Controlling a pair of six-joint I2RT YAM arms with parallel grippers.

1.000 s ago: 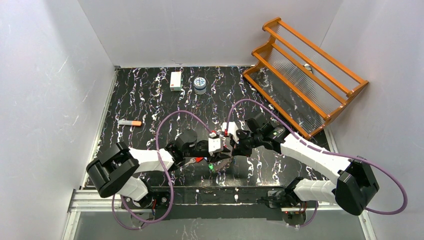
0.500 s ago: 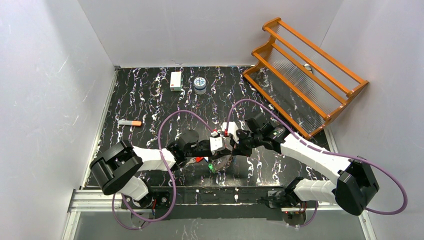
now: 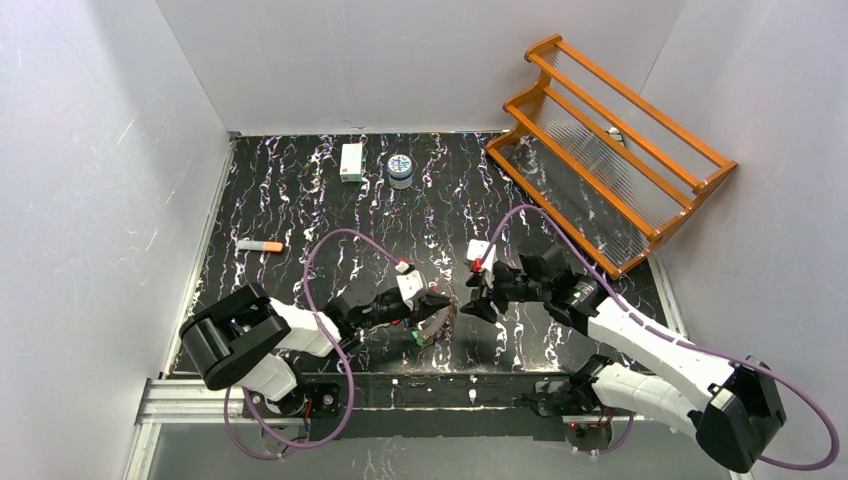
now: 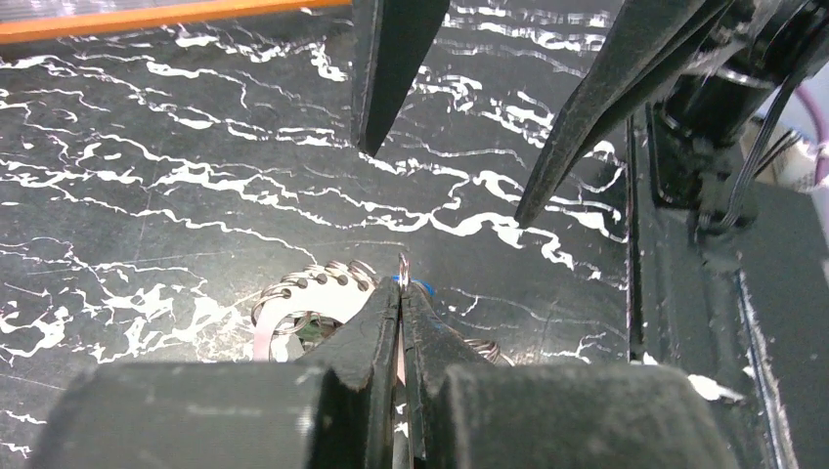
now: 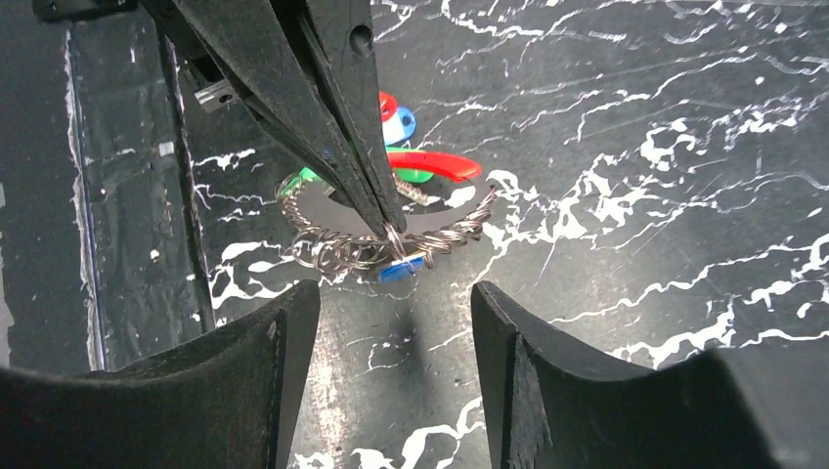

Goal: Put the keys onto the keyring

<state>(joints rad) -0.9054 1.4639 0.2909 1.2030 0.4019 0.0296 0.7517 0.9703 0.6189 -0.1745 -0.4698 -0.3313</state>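
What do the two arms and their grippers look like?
The left arm and right arm: white shells, black joints, a purple cable looping from each. The left gripper and right gripper: black tapered fingers, white wrist blocks marked red.

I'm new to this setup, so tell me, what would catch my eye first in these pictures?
The left gripper pinches the keyring, bunched with red, blue and green capped keys, front and centre. The right gripper hangs open just beside it. An orange rack stands at the back right.
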